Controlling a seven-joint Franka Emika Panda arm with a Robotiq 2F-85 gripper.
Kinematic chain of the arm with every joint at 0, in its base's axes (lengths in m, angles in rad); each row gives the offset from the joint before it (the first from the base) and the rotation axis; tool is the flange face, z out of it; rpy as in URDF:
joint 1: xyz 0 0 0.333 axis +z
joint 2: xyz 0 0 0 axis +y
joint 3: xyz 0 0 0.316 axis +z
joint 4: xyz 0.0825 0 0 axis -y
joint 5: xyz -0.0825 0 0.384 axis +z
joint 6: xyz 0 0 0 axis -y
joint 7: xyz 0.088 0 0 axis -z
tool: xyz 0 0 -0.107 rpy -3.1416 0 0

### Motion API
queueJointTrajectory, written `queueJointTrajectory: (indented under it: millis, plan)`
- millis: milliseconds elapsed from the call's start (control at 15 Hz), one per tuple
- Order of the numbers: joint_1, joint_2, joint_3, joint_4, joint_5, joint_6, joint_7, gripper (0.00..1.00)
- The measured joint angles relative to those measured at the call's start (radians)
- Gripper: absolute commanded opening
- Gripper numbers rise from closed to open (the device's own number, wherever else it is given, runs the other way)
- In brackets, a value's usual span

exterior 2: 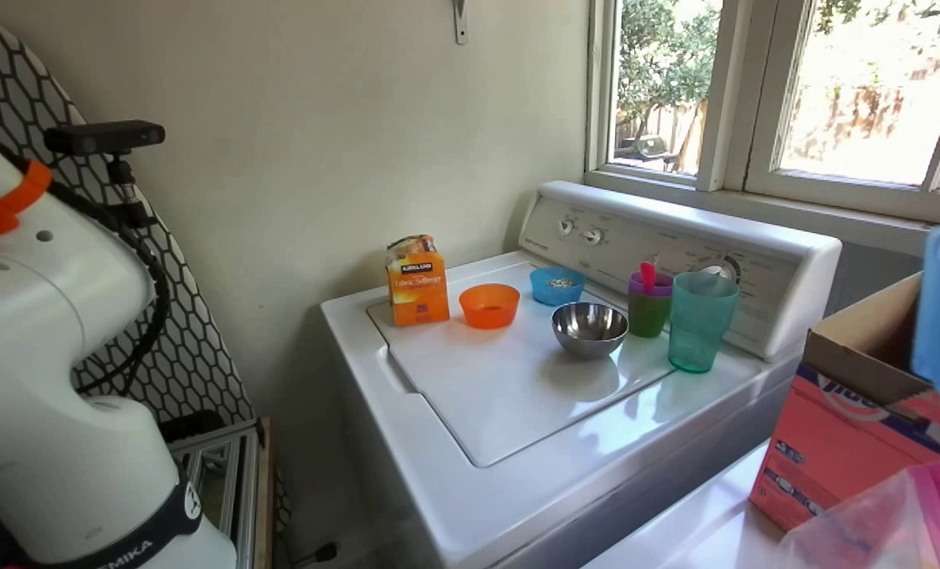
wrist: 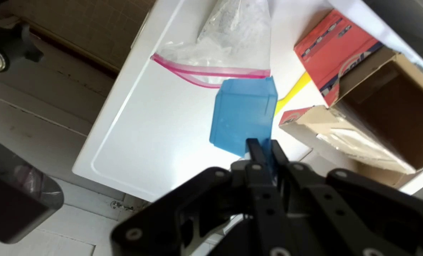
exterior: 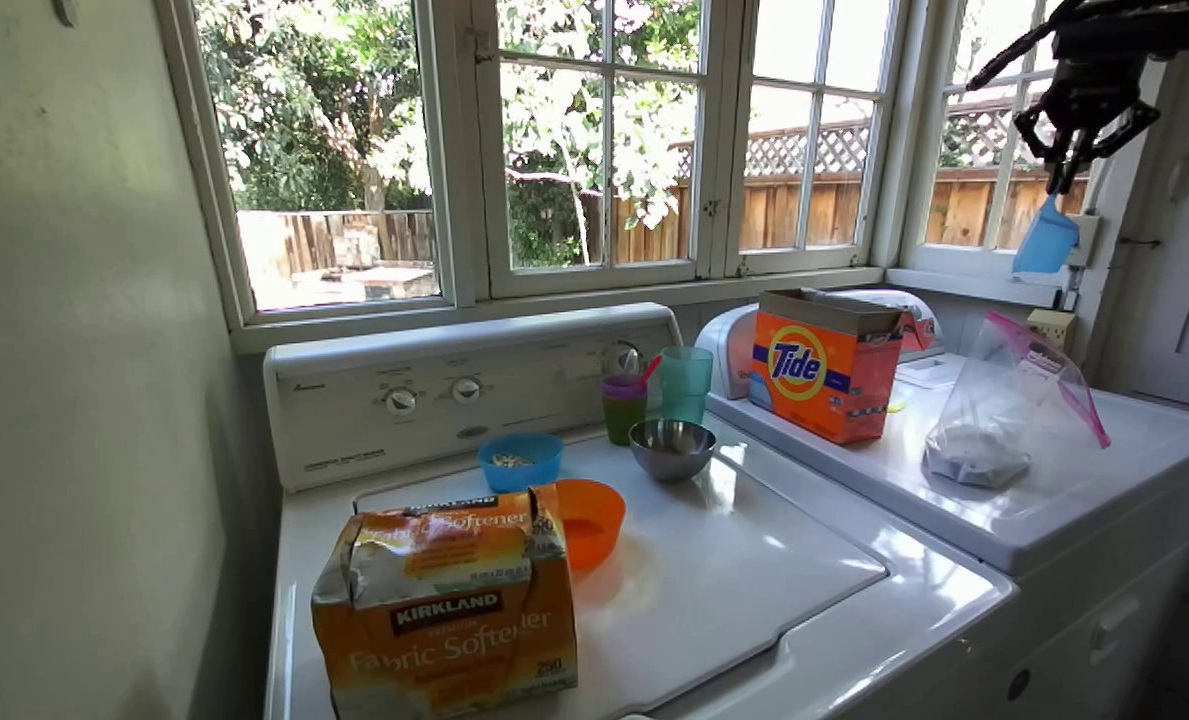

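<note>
Up over the big white machine top [wrist: 143,142], my gripper [wrist: 266,145] held a blue scoop [wrist: 241,113]. Its two fingers [wrist: 254,153] were pinched tight on a thin end that looked like the handle, and the scoop hung in the air.

I thought the step I was on was carrying the scoop. The next move, I guessed, called for going slow, not letting the scoop twist, and staying away from the sides of the Tide box [exterior: 819,375]. I couldn't tell if the scoop had anything inside.

The scoop was see-through plastic, with flat sides and corners, like a tiny box. The Tide box was stiff cardboard, orange and red outside and brown inside, with its top open. Near it stood a clear bag [exterior: 1014,390], soft and crinkly, with a pink zip [wrist: 247,75] and a white lump [exterior: 979,450] at the bottom. A thin yellow thing [wrist: 295,91] lay right by the box.

On the next machine [exterior: 744,560] sat a shiny round metal bowl [exterior: 672,450], a smooth orange bowl [exterior: 599,520], a blue bowl [exterior: 521,475] with little pale bits [exterior: 510,460] in it, a green cup [exterior: 624,415], a tall teal cup [exterior: 686,385] and a crumpled Kirkland box [exterior: 444,610].
</note>
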Motion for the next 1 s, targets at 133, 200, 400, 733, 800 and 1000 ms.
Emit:
queueJointTrajectory:
  millis: [133, 200, 400, 733, 800, 1000]
  plan:
    - [-0.008, 0.029, -0.004, 0.039, -0.01, 0.001, 0.058, 0.02]
    - [-0.01, 0.044, -0.008, 0.055, -0.012, 0.001, 0.076, 0.02]
    - [-0.015, 0.1, -0.019, 0.092, -0.044, 0.0, 0.128, 0.02]
    - [-0.023, 0.205, -0.038, 0.148, -0.131, -0.028, 0.237, 0.02]
    - [-0.023, 0.224, -0.039, 0.157, -0.144, -0.042, 0.253, 0.02]
    - [-0.018, 0.273, -0.041, 0.178, -0.158, -0.084, 0.287, 0.02]
